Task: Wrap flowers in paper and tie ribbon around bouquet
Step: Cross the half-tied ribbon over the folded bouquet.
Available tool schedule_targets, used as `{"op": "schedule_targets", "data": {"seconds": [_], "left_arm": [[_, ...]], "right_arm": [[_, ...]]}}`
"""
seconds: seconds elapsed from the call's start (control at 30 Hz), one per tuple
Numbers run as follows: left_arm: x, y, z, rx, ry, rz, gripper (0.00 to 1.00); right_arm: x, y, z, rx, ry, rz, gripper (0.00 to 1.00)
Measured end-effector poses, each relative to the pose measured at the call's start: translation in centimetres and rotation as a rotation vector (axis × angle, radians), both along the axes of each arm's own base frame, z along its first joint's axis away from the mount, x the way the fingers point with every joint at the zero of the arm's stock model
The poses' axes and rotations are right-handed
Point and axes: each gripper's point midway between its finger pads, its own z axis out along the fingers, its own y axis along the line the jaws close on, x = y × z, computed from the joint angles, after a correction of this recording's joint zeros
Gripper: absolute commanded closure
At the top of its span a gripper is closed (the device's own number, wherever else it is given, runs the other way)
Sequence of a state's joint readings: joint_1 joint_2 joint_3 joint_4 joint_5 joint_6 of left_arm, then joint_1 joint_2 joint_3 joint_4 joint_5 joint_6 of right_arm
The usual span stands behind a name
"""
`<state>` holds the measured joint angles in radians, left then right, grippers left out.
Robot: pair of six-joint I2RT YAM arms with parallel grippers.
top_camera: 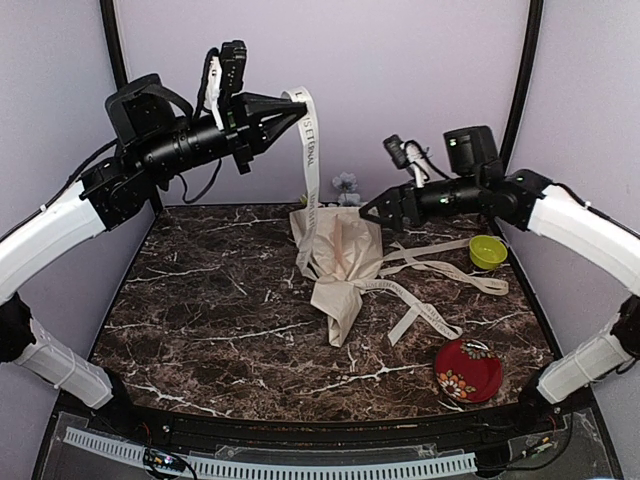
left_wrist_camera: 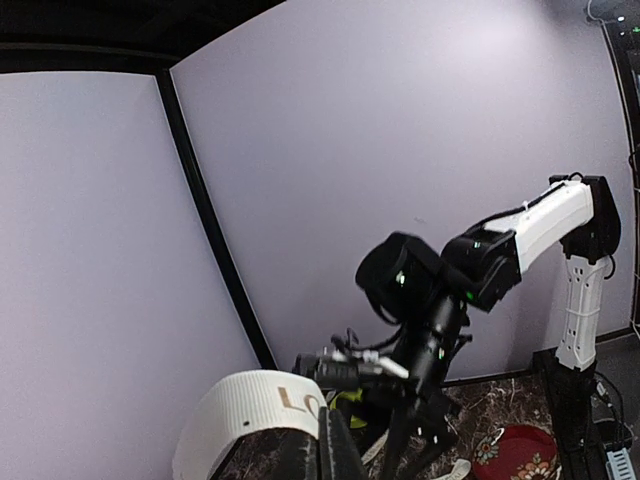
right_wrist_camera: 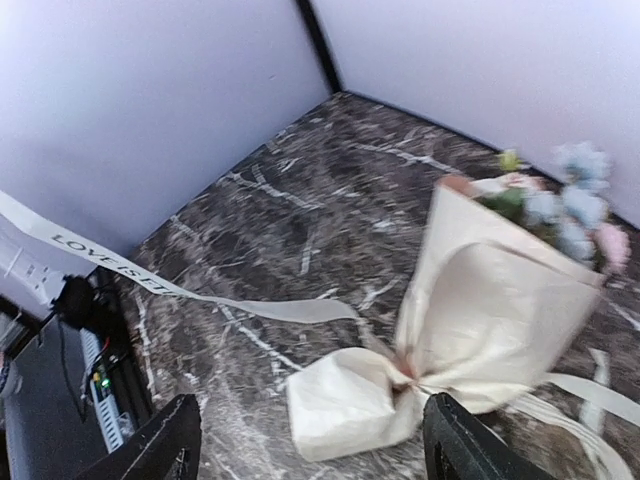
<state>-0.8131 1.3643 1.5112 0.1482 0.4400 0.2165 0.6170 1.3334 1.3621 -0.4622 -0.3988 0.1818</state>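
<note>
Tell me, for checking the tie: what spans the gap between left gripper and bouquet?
The ribbon alone: pinched in the shut left gripper, it hangs down to the bouquet, clearest in the top view.

- The bouquet (top_camera: 340, 265) lies at the centre of the table (top_camera: 200, 310), with the flowers (top_camera: 346, 184) at its far end by the back wall.
- The ribbon (top_camera: 308, 160) hangs from the left gripper (top_camera: 290, 108), which is raised over the far left, down to the bouquet. Its loops lie on the table to the bouquet's right.
- The right gripper (top_camera: 368, 215) hangs just right of the bouquet's far end.
- A bowl (top_camera: 487, 251) sits far right and a dish (top_camera: 468, 370) near right.
</note>
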Motion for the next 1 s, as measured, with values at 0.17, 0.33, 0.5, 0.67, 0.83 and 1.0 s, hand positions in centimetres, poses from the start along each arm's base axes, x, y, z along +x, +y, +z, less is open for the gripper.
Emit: {"op": "schedule_targets", "data": {"seconds": [0.17, 0.33, 0.5, 0.67, 0.83, 1.0], "left_arm": [[0.5, 0.8, 2.4, -0.079, -0.02, 0.078, 1.0], [1.6, 1.8, 3.7, -0.128, -0.03, 0.163, 1.0], [1.9, 2.1, 4.0, -0.142, -0.032, 0.188, 1.0], [1.9, 2.2, 4.2, -0.151, -0.037, 0.192, 1.0], [1.9, 2.3, 4.5, -0.155, -0.043, 0.193, 1.0], [1.1, 2.5, 5.9, -0.161, -0.063, 0.169, 1.0]], "right_arm": [[-1.3, 8.3, -5.7, -0.024, 0.01, 0.258, 0.13], [-0.2, 11.9, -9.4, -0.024, 0.002, 0.32, 0.15], [1.3, 13.7, -11.5, -0.016, 0.001, 0.292, 0.21], [2.6, 14.3, -10.2, 0.026, -0.056, 0.241, 0.18], [2.0, 13.8, -10.6, 0.002, -0.064, 0.318, 0.09], [1.9, 11.7, -11.3, -0.077, -0.059, 0.402, 0.03]]}}
